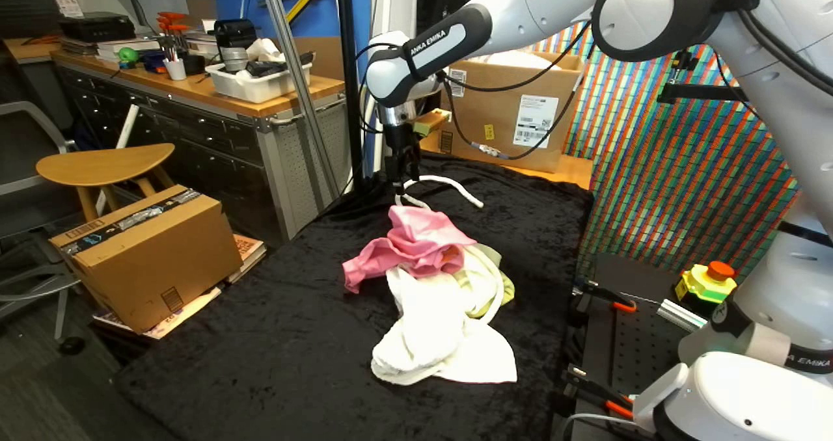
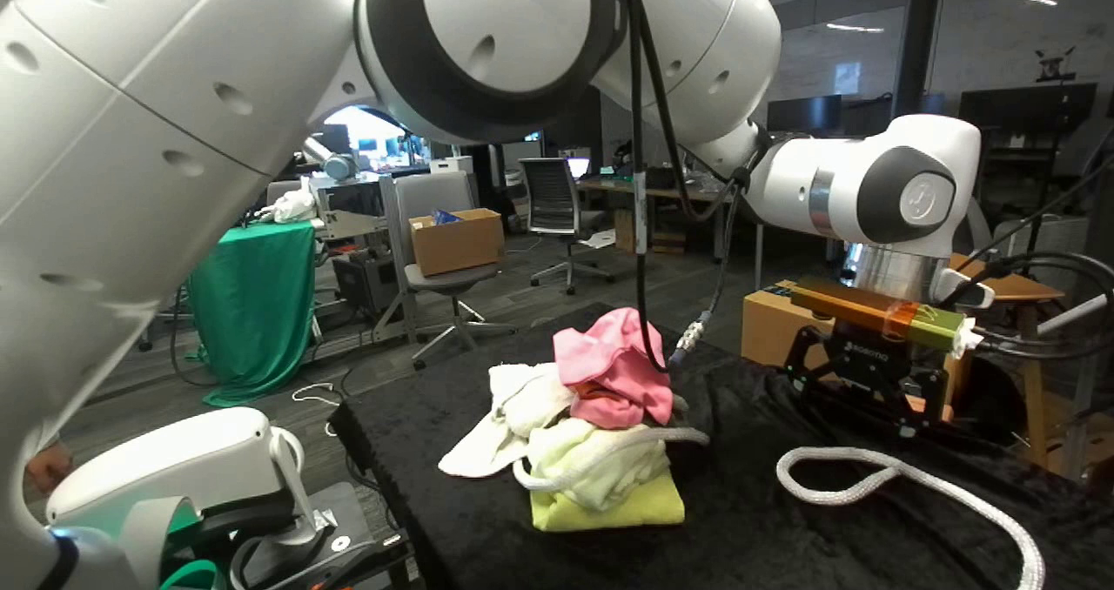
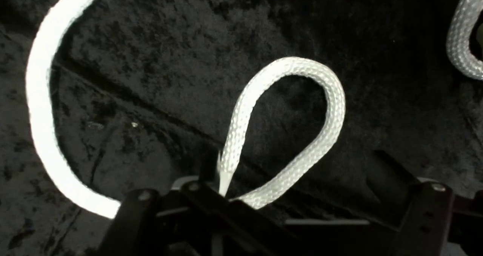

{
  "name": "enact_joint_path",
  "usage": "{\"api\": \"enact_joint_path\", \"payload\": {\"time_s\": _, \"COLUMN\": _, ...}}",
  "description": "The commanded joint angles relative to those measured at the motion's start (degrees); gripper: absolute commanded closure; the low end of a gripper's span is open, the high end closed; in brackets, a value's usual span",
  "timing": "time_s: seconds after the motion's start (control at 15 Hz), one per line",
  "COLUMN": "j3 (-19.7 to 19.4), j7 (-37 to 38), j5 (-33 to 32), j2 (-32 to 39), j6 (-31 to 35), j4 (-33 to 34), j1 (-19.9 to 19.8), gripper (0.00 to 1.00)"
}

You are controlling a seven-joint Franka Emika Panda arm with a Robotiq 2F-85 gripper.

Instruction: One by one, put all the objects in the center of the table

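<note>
While its jaws stand wide apart, the black two-fingered gripper (image 2: 857, 409) hangs from the white jointed arm (image 1: 527, 5), low near one edge of the large table covered in black velvety fabric (image 1: 293, 363). Below it, on that fabric, lies a white braided rope (image 3: 335, 105); in the wrist view it curls into a loop, its tapered tip close to the gripper and part of its run hidden, so whether they touch I cannot tell. Nearer the middle of the table sits a heap of soft cloths (image 1: 449, 291): a crumpled pink cloth (image 2: 609, 355) on top, a small red thing (image 2: 596, 392) tucked in its folds, a white cloth (image 1: 426, 314) against it, and a pale whitish cloth (image 2: 622, 472) lying over a yellow-green cloth (image 2: 609, 510). Across the pale one bends a length of white rope (image 2: 679, 435); whether it belongs to the rope below the gripper, I cannot tell. Beyond the table, in an exterior view, stand a large labelled brown cardboard box (image 1: 494, 112), a smaller taped brown cardboard box (image 1: 163, 265), a wooden stool (image 1: 104, 164) and a cluttered wooden workbench (image 1: 195, 86). Beside the arm's base (image 1: 784, 304) sits a yellow emergency-stop box (image 1: 699, 288) with a red button (image 1: 720, 271)
</note>
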Motion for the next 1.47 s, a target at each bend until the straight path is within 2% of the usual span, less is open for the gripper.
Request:
{"api": "enact_joint_path", "payload": {"time_s": 0.0, "j3": 0.28, "j7": -1.15, "j5": 0.52, "j2": 4.65, "j6": -4.84, "j4": 7.75, "j1": -1.06, "gripper": 0.0}}
{"api": "enact_joint_path", "payload": {"time_s": 0.47, "j3": 0.94, "j7": -1.64, "j5": 1.22, "j2": 8.4, "j6": -11.44, "j4": 14.0, "j1": -1.84, "gripper": 0.0}}
{"api": "enact_joint_path", "payload": {"time_s": 1.4, "j3": 1.88, "j7": -0.92, "j5": 2.45, "j2": 10.97, "j6": -13.22, "j4": 13.43, "j1": -1.67, "gripper": 0.0}}
